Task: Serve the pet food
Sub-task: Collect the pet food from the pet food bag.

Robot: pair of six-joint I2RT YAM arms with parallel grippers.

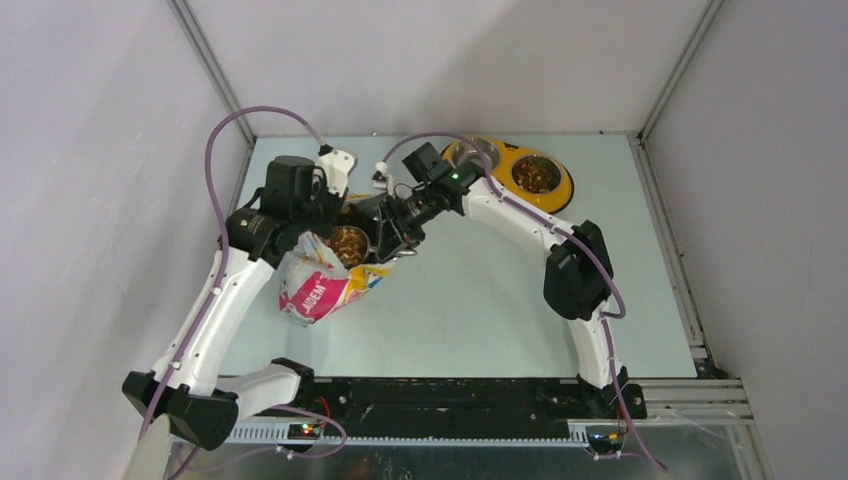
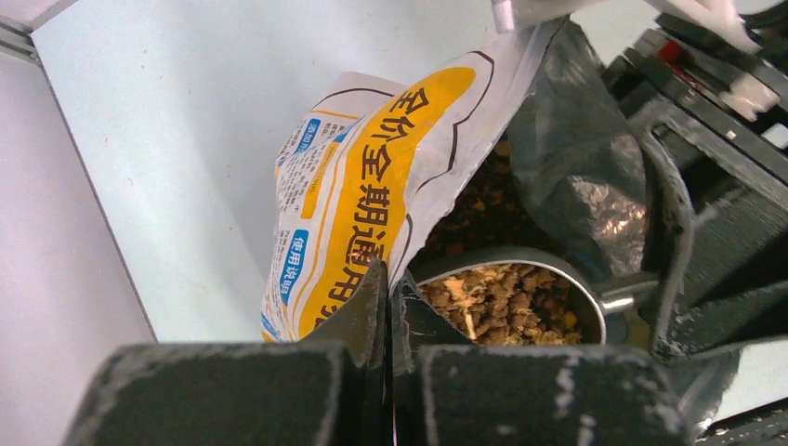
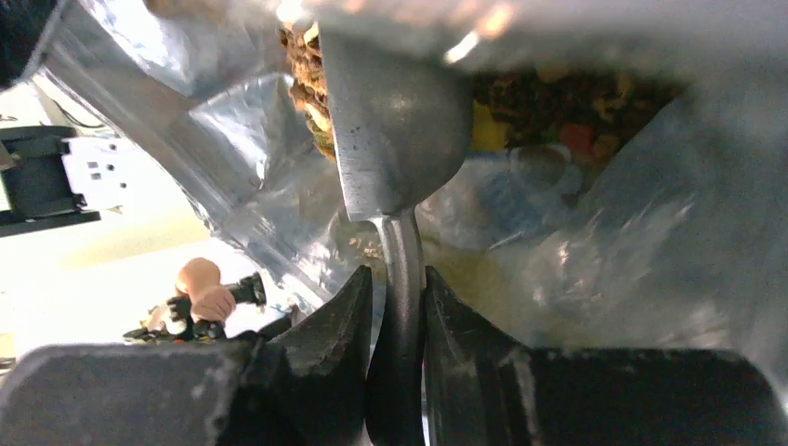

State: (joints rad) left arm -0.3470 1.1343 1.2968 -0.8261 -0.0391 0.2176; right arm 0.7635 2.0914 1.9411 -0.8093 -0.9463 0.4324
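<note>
With the left claw (image 2: 388,279), pinches shut on the rim of the pet-food bag (image 2: 362,186), fingertips pressed together on the thin foil. Holds that bag tilted on the table (image 1: 480,300), left of centre, mouth turned up and toward the right. With the right claw (image 3: 398,279), clamps narrowly on the handle of the grey metal scoop (image 3: 395,121), one finger on each side. Has the scoop's bowl inside the bag's mouth, heaped with brown and tan kibble (image 2: 492,307), more of it loose in the foil beneath. Farther right, at the back edge, shows the yellow double-bowl feeder (image 1: 505,158), well apart from the bag, with kibble in its right bowl.
</note>
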